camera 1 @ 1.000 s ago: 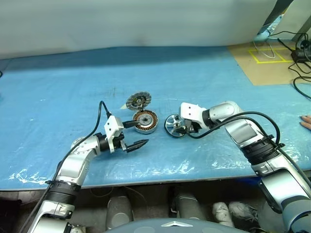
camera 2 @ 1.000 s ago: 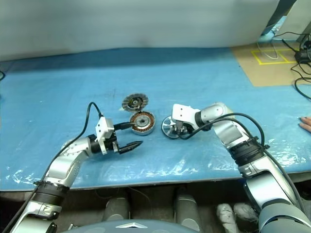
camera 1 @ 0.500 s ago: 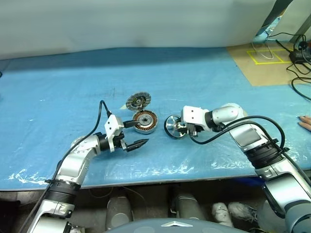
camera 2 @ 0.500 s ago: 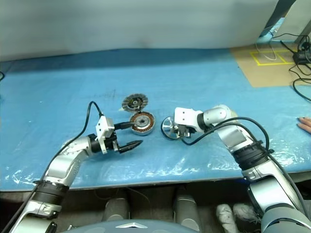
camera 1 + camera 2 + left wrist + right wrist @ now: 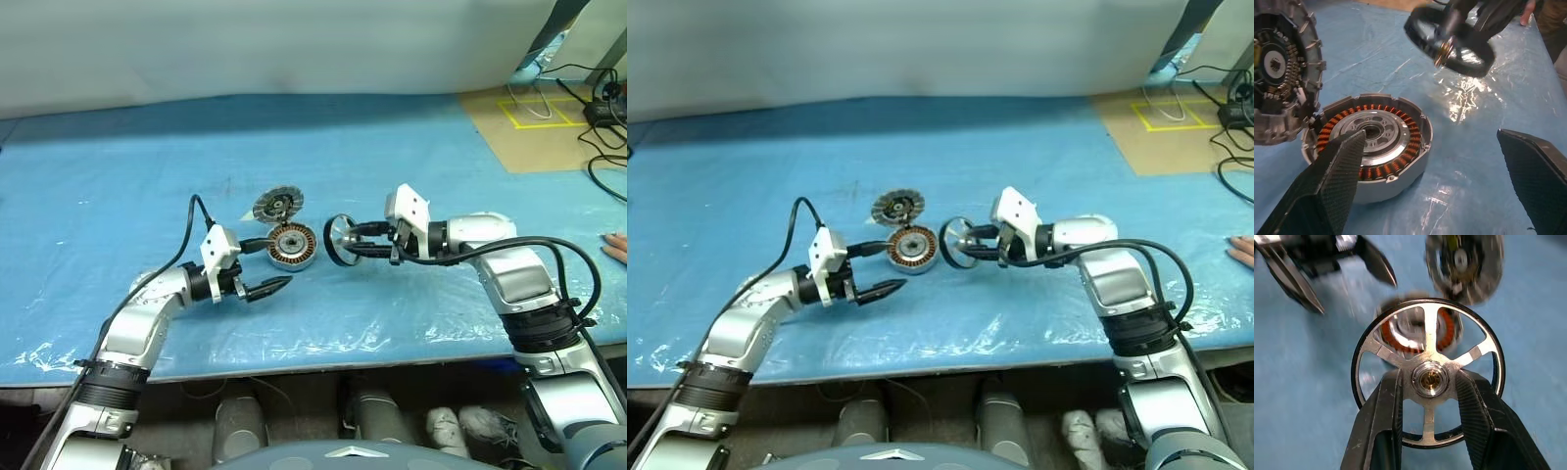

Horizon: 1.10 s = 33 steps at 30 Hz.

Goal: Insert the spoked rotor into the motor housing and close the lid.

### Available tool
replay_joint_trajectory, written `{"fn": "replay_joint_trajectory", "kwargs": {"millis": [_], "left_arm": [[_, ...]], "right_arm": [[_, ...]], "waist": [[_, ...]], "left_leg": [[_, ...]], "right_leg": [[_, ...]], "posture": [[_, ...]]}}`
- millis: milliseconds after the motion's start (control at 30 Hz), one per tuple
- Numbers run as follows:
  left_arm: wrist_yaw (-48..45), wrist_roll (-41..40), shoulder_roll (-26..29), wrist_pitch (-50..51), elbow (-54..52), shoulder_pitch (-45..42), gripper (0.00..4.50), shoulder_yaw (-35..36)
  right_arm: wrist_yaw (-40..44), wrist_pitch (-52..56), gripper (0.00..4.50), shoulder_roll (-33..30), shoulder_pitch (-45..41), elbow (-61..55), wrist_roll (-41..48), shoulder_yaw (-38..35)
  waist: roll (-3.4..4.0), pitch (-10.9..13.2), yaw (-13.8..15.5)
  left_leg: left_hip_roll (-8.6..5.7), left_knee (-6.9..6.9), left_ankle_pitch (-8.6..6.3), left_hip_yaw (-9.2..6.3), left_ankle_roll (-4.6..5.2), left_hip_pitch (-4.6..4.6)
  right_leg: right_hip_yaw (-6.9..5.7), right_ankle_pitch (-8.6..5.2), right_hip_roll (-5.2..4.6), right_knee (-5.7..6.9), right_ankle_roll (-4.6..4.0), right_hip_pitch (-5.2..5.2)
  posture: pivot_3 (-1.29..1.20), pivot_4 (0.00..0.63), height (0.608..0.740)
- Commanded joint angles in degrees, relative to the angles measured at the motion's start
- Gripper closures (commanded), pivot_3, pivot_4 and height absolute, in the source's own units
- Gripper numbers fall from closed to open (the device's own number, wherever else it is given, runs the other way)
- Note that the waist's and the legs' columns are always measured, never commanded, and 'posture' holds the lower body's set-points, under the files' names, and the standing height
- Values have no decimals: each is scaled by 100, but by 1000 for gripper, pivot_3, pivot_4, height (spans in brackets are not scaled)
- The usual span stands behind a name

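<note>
Held off the blue plastic-covered desk (image 5: 411, 147) by its central hub: the small shiny spoked rotor with thin black rim (image 5: 340, 241), pinched between the two black fingers of the right gripper (image 5: 361, 242), tilted nearly on edge and hanging just beside the motor housing (image 5: 293, 245). Resting on the desk, that round shallow grey metal cup with a ring of copper-brown windings around a silver hub; joined at its far side and swung open, the ribbed grey metal lid (image 5: 277, 204). Waiting near the housing's near side, fingers spread wide and empty: the left gripper (image 5: 257, 268).

Seen through the spokes from the right wrist, the copper windings behind the rotor, roughly lined up but not yet square to the cup.

Likely trouble from here: a rotor lowered while tilted, catching its rim on the housing wall or scraping the windings instead of seating on the hub. Also possible: a slip from the narrow grip on the hub, or a shove that slides the unsteadied housing across the slick plastic.
</note>
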Motion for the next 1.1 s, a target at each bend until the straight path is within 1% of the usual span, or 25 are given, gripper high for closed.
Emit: {"fn": "replay_joint_trajectory", "kwargs": {"millis": [33, 167, 233, 367, 700, 967, 1033, 1067, 1100], "left_arm": [[83, -161, 31, 49, -72, -99, 0, 221], [112, -129, 45, 6, 45, -196, 0, 279], [112, -130, 60, -4, 72, -223, 0, 287], [161, 26, 166, -156, 194, -207, 0, 311], [154, 0, 181, -125, -26, -31, 0, 255], [127, -3, 168, -146, 36, -64, 0, 259], [120, 4, 156, -163, 59, -75, 0, 248], [120, 0, 145, -161, 63, -81, 0, 243], [121, 1, 135, -163, 65, -86, 0, 237]], "right_arm": [[-271, 359, 3219, 343, -196, -492, 500, -51], [-552, 361, 3219, 823, -489, -95, 465, 232], [-602, 287, 3219, 921, -561, 94, 401, 354], [-649, -261, 3219, 1108, -860, 951, -3, 758], [-492, -1004, 3219, 1174, -1139, 1928, -437, 993], [-325, -1220, 3219, 1118, -1118, 1935, -699, 1224], [-388, -1355, 2515, 1136, -1118, 2011, -839, 1293], [-397, -1370, 2313, 1150, -1119, 2031, -860, 1296], [-385, -1365, 1967, 1151, -1118, 2016, -868, 1302]], "waist": [[0, 0, 2], [1, 0, 3], [0, 0, 9], [1, 0, 6], [0, 0, 8], [0, 0, 5], [0, 0, 6], [0, 0, 7], [0, 0, 6]], "left_leg": [[0, 0, 0, 0, -1, 1], [-4, 5, 0, 0, -2, 2], [-4, 6, 0, 0, -3, 3], [-3, 1, 0, -1, -5, 1], [-3, 0, 0, -1, -5, -2], [-3, 1, 0, -1, -5, -2], [-3, 0, 0, -1, -5, -2], [-3, 0, 0, -1, -5, -2], [-3, 1, 0, -1, -5, -2]], "right_leg": [[0, 0, 0, 0, 0, 0], [0, 0, -6, 3, 0, 1], [0, 0, -6, 3, 0, 2], [-5, 0, -6, -7, 1, -3], [-6, 0, -6, -4, 1, -10], [-6, 0, -6, -2, 1, -7], [-5, 0, -6, -2, 1, -5], [-6, 0, -6, -2, 1, -5], [-6, 0, -6, -2, 1, -5]], "posture": [[0, 150, 740], [0, 150, 740], [0, 150, 740], [0, 150, 740], [0, 150, 740], [0, 150, 740], [0, 150, 740], [0, 150, 740], [0, 150, 740]]}}
